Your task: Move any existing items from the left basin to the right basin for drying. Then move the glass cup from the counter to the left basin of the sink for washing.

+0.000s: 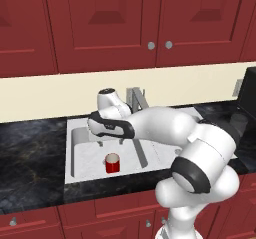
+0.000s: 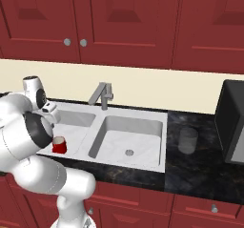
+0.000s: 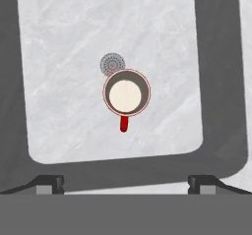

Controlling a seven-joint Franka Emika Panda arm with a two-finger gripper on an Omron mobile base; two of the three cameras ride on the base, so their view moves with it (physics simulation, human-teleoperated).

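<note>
Nothing has been moved to its place yet, as far as I can see. The red cup [image 1: 112,163] stands upright on the floor of the left basin [image 1: 85,153], toward the front edge nearest the robot; from the hand camera it sits just beside the small round drain [image 3: 112,64], its rim overlapping the drain's edge in that view, with a short red handle poking out to one side. The hand [image 3: 126,182] hangs above that basin, well clear of the cup, its two fingertips spread wide apart with nothing between them.

The right basin [image 2: 126,139] holds nothing but its own drain. The glass cup [image 2: 188,140] stands upright on the black worktop [image 2: 190,167], to the right of the sink [image 2: 159,141] and near the dark appliance [image 2: 231,124] at the worktop's right end, apart from both.

So both halves of the job are left. I'd judge the robot is lining up to come down on the red cup; carrying it across the divider to the right basin comes first, then fetching the glass cup over to the left basin.
</note>
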